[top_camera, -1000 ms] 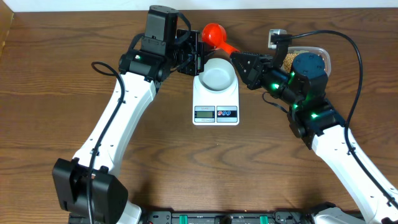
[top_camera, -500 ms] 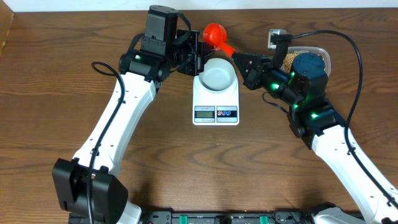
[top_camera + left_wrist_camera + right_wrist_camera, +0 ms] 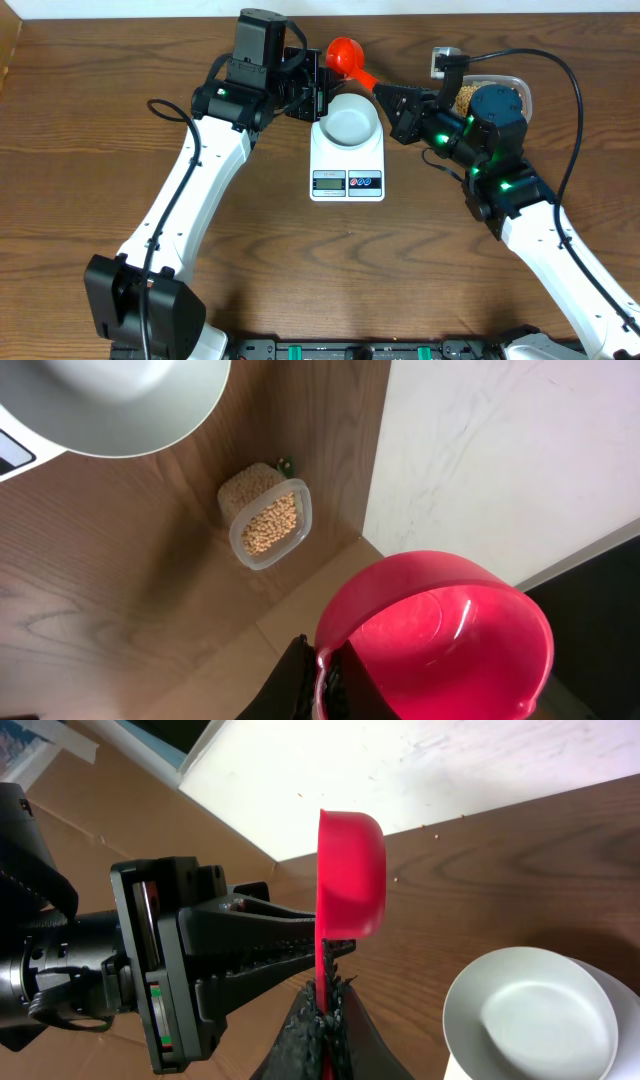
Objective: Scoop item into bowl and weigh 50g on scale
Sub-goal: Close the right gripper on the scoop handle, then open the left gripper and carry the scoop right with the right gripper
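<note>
Overhead, my right gripper (image 3: 385, 97) is clamping the red scoop (image 3: 345, 52) by its handle behind the bowl (image 3: 348, 122), which is sitting on the scale (image 3: 326, 158). My left gripper (image 3: 318, 95), closed, seems to be pinching it too. Left wrist: the scoop is showing empty, beans (image 3: 268, 528) lying in the clear tub (image 3: 300, 495). Right wrist: the bowl is lying empty, so scooping and weighing are pending.

1. Overhead, we find bright, even light from above; the arms lay soft shadows on the table (image 3: 80, 120).
2. In our left wrist view the wall (image 3: 500, 450) nearly blows out, and the bowl (image 3: 120, 400) shades the wood below.
3. In our right wrist view the red scoop (image 3: 350, 870) is crisp and saturated.
</note>
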{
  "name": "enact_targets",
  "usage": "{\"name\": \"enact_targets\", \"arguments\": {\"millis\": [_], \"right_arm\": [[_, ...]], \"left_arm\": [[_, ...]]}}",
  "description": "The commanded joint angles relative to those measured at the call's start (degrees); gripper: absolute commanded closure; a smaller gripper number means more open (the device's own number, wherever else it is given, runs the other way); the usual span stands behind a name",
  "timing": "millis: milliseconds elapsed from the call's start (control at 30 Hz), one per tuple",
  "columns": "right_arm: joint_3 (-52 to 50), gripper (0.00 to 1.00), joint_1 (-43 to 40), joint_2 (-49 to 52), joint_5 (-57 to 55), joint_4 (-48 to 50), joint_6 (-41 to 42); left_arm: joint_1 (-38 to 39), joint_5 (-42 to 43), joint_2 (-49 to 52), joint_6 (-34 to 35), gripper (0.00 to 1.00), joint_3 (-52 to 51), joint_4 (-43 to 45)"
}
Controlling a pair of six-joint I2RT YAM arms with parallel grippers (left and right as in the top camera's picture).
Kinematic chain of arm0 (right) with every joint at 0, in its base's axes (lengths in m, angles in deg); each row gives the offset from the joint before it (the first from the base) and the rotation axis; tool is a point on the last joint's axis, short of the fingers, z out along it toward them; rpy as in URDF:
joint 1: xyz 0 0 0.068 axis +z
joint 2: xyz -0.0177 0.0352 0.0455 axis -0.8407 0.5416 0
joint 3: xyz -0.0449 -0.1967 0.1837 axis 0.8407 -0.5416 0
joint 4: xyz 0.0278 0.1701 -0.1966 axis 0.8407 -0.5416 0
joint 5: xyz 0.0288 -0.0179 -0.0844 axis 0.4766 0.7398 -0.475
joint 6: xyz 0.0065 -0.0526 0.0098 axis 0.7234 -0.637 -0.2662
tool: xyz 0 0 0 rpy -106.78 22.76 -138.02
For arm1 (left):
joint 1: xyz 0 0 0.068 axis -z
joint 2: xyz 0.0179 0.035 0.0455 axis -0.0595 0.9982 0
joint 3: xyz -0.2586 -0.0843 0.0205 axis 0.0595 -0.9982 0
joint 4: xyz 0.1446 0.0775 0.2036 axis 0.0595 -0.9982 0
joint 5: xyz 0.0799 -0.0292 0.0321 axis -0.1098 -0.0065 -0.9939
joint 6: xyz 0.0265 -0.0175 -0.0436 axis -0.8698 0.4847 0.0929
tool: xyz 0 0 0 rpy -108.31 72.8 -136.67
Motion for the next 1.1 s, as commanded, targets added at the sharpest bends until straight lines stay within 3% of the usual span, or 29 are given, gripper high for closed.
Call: {"name": "enact_targets", "arguments": {"millis": [0, 67, 167, 267, 867, 1067], "right_arm": [[1.05, 0.99, 0.33, 0.31, -0.09, -0.02, -0.70], [1.05, 0.99, 0.33, 0.31, -0.31, -0.04, -0.70], [1.05, 0.99, 0.28, 0.31, -0.31, -0.07, -0.70], [1.05, 0.99, 0.28, 0.31, -0.31, -0.07, -0.70], [1.05, 0.99, -2.64, 0.28, -7.21, -1.95, -0.66], [1.07, 0.98, -6.29, 0.15, -7.54, -2.62, -0.66]], "left_arm": [[0.22, 0.98, -0.96, -0.81, 0.75, 0.33, -0.15], [0.22, 0.98, -0.96, -0.81, 0.47, 0.33, -0.15], [0.22, 0.96, -0.96, -0.79, 0.14, 0.33, -0.13], [0.15, 0.92, -0.96, -0.79, 0.00, 0.33, -0.13], [-3.41, 1.05, -1.51, -4.61, 0.00, 0.33, 2.49], [-5.42, 1.03, -1.70, -11.41, 0.00, 0.33, 2.69]]}}
